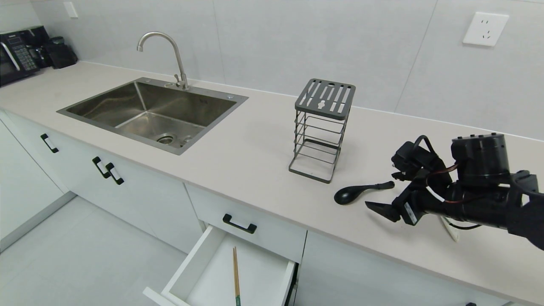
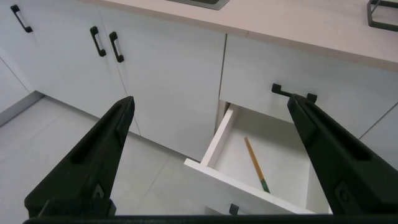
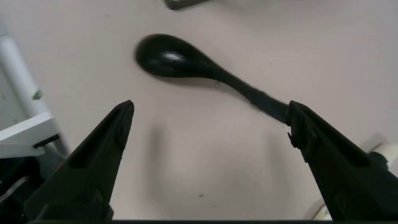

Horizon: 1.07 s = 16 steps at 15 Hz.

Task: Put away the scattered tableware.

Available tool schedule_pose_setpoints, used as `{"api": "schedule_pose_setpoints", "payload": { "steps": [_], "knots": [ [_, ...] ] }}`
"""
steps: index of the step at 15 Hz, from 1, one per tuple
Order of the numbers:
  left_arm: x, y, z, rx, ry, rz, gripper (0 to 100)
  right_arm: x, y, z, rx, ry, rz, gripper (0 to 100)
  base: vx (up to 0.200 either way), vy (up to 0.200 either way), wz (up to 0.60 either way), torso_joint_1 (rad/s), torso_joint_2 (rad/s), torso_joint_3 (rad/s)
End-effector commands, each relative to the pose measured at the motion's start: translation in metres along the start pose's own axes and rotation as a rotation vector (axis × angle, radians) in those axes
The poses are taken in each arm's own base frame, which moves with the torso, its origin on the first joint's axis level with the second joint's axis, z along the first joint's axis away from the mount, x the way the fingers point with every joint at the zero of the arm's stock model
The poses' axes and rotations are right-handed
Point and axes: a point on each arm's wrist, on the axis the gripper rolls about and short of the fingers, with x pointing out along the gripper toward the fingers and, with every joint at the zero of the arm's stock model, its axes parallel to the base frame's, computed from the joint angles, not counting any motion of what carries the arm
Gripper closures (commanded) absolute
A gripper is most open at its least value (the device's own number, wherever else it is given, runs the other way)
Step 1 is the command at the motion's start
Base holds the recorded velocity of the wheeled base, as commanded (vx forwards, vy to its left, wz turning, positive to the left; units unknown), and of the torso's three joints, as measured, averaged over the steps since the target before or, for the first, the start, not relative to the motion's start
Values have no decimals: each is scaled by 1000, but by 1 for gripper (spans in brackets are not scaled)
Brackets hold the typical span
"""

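A black spoon lies flat on the pale desk, just ahead of the right jaws, which stand wide apart and hold nothing. The spoon's bowl points away from them. Its handle runs back toward the gap and ends just beside one fingertip; whether the two touch cannot be told. A little beyond the spoon, farther from the right jaws, a dark wire rack stands upright on the desk with a slotted plate on top.

Below the desk edge a white drawer is pulled out, and a pair of chopsticks lies lengthwise on its floor. The left jaws, also spread wide and holding nothing, hang in front of the cabinets. The open drawer and the chopsticks sit ahead of them, nearer one finger than the other. A closed drawer front with a black handle sits directly above the open one.

Well away from both jaws, a steel sink with a curved faucet is set into the desk. A black appliance stands in the far corner.
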Motion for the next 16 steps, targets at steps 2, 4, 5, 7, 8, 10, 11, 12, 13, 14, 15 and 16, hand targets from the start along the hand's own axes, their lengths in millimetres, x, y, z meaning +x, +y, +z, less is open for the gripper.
{"api": "schedule_pose_setpoints", "payload": {
  "steps": [2,4,5,7,8,10,11,12,13,14,15,16],
  "knots": [
    [0,0,0,-1,1,0,0,31,-10,-8,15,27,50,0,0,0,0,0,0,0],
    [0,0,0,1,1,0,0,41,-13,-8,14,26,45,0,0,0,0,0,0,0],
    [0,0,0,1,1,0,0,43,-13,-8,14,26,45,0,0,0,0,0,0,0],
    [0,0,0,-1,1,0,0,46,-14,-9,14,30,47,0,0,0,0,0,0,0],
    [0,0,0,-1,1,0,0,47,-13,-9,14,31,49,0,0,0,0,0,0,0],
    [0,0,0,-1,1,0,0,59,-17,-7,12,23,45,0,0,0,0,0,0,0],
    [0,0,0,1,1,-1,0,63,-18,-6,12,21,49,0,0,0,0,0,0,0],
    [0,0,0,-1,1,0,0,66,-19,-7,13,21,52,0,0,0,0,0,0,0],
    [0,0,0,-1,1,0,0,71,-21,-10,19,31,53,0,0,0,0,0,0,0],
    [0,0,0,1,1,0,0,73,-22,-11,22,36,53,0,0,0,0,0,0,0],
    [0,0,0,-1,1,0,0,76,-23,-11,23,36,53,0,0,0,0,0,0,0],
    [0,0,0,-1,1,0,0,79,-23,-11,23,37,54,0,0,0,0,0,0,0]
  ]
}}
